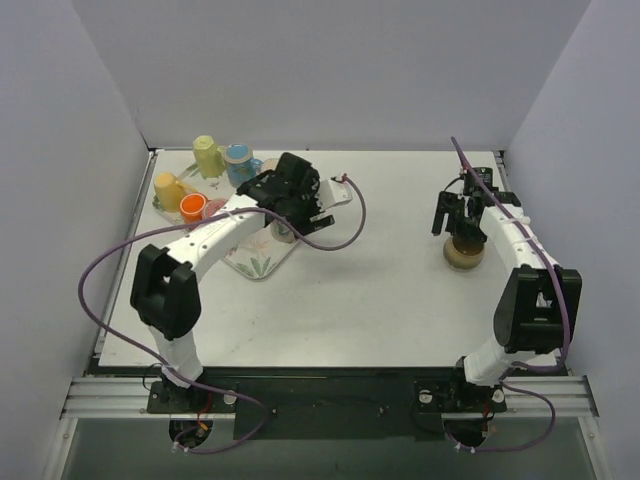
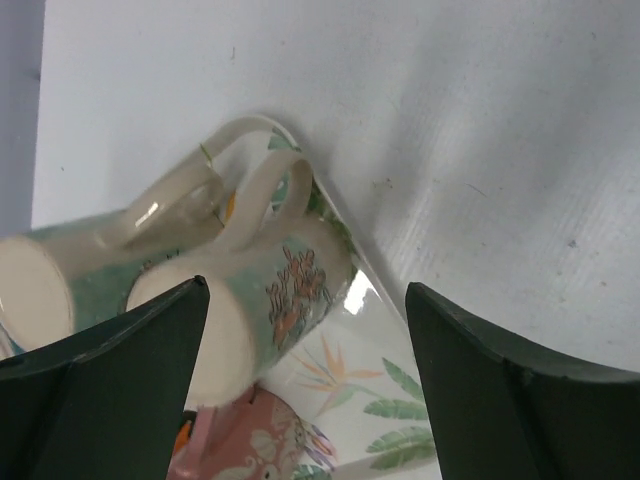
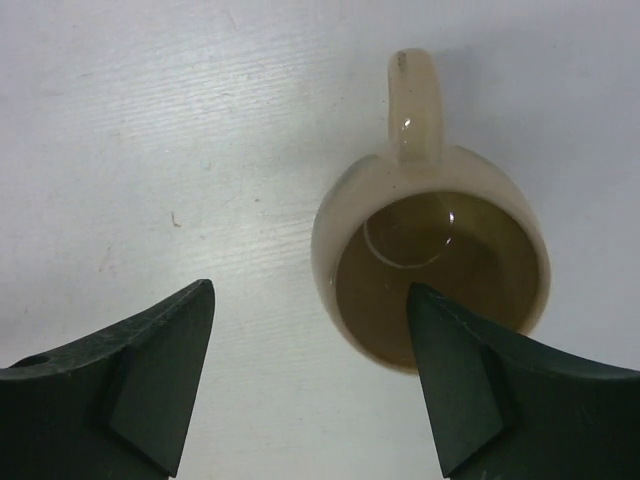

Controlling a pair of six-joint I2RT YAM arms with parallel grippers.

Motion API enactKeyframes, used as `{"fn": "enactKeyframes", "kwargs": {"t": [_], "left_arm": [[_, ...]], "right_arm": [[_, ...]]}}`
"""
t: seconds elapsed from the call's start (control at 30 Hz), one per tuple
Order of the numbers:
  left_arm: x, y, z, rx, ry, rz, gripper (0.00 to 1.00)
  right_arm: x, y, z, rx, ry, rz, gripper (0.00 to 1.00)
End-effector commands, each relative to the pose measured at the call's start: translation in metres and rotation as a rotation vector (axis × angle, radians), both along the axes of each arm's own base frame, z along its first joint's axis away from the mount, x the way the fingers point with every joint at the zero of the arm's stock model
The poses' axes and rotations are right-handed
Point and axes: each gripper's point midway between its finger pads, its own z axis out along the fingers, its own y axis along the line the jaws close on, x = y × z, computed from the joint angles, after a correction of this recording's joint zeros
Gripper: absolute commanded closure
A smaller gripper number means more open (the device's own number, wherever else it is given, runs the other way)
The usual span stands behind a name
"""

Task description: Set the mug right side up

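Observation:
A beige mug (image 1: 463,252) stands upright on the white table at the right, its brown inside facing up and its handle (image 3: 413,100) pointing away in the right wrist view. My right gripper (image 1: 452,215) hangs open just above it. One fingertip (image 3: 455,350) is over the mug's (image 3: 430,260) mouth and the other is over bare table, neither touching. My left gripper (image 2: 305,285) is open over a floral tray (image 2: 370,390), above two floral mugs (image 2: 270,290) standing on it.
Several coloured cups stand at the back left: a yellow one (image 1: 207,153), a blue one (image 1: 238,160) and an orange one (image 1: 192,207). The floral tray (image 1: 255,262) lies left of centre. Grey walls close in the table on three sides.

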Motion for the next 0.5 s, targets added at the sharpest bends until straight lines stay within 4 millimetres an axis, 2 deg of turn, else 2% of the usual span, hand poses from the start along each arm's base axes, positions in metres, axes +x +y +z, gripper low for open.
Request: {"fn": "enactKeyframes", "kwargs": {"t": [0.0, 0.03, 0.1, 0.13, 0.27, 0.3, 0.33, 0.37, 0.47], "left_arm": [[0.030, -0.017, 0.000, 0.234, -0.149, -0.079, 0.09], [0.033, -0.021, 0.001, 0.245, -0.152, -0.091, 0.09], [0.044, -0.028, -0.008, 0.283, -0.137, -0.121, 0.09], [0.054, -0.035, -0.007, 0.295, -0.151, -0.135, 0.09], [0.073, -0.042, -0.033, 0.387, -0.111, -0.176, 0.15], [0.075, -0.040, -0.041, 0.413, -0.073, -0.184, 0.17], [0.067, -0.035, -0.050, 0.445, -0.019, -0.202, 0.18], [0.073, -0.036, -0.054, 0.453, -0.013, -0.195, 0.20], [0.068, -0.028, -0.066, 0.481, 0.044, -0.204, 0.22]], "right_arm": [[-0.018, 0.000, 0.035, -0.075, -0.037, 0.010, 0.25], [-0.020, 0.009, 0.041, -0.074, -0.054, 0.034, 0.24], [-0.025, 0.015, 0.046, -0.069, -0.074, 0.051, 0.20], [-0.026, 0.018, 0.051, -0.068, -0.089, 0.059, 0.20], [-0.035, 0.022, 0.055, -0.068, -0.106, 0.078, 0.20], [-0.038, 0.020, 0.053, -0.075, -0.100, 0.074, 0.20], [-0.039, 0.019, 0.055, -0.078, -0.106, 0.073, 0.20], [-0.040, 0.014, 0.055, -0.104, -0.105, 0.061, 0.19], [-0.043, 0.014, 0.058, -0.106, -0.114, 0.064, 0.19]]}}
